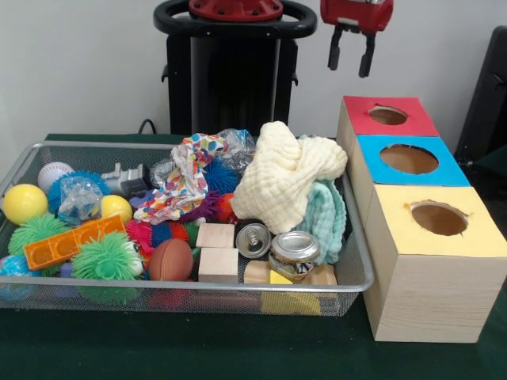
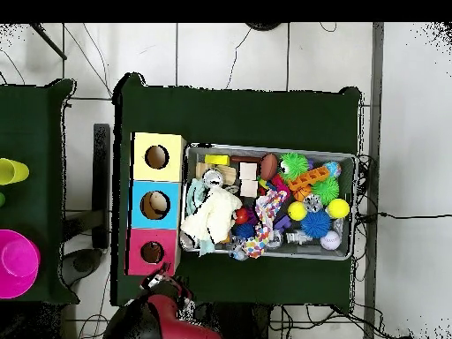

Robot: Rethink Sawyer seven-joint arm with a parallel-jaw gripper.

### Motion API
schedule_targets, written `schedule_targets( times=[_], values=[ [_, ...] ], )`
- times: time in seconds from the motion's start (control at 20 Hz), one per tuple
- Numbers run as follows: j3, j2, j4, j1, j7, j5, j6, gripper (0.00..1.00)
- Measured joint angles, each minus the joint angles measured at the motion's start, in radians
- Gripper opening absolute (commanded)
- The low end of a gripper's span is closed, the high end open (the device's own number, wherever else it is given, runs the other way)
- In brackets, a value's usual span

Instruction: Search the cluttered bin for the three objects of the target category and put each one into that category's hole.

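I have the pincer (image 1: 352,57) moving high above the red-topped end of the sorting box (image 1: 387,116), its two black fingers spread with nothing between them. The bin (image 1: 358,273) lies below it and off toward the side away from the box, so my coming move is a long drop down and across into the clutter.

I can't pick out any of the three toy animals in either view. My guess is they're buried, most likely under the cream cloth (image 1: 283,176) heaped at the bin end nearest the pincer, or under the patterned rag (image 1: 186,180) just beyond it.

The front view shows me the pile's height and the two cans (image 1: 295,248) propped against the wooden blocks (image 1: 216,236). The overhead view shows instead that the pincer (image 2: 157,281) is outside the bin's (image 2: 267,254) footprint altogether, beside the box's red hole (image 2: 152,252), with green counter (image 2: 238,110) all round.
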Motion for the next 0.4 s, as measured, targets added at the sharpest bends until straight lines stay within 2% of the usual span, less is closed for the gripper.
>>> schedule_targets(
  times=[0.4],
  values=[
    [0.005,0.068,0.0,-0.032,0.0,-0.039,-0.074,1.0]
  ],
)
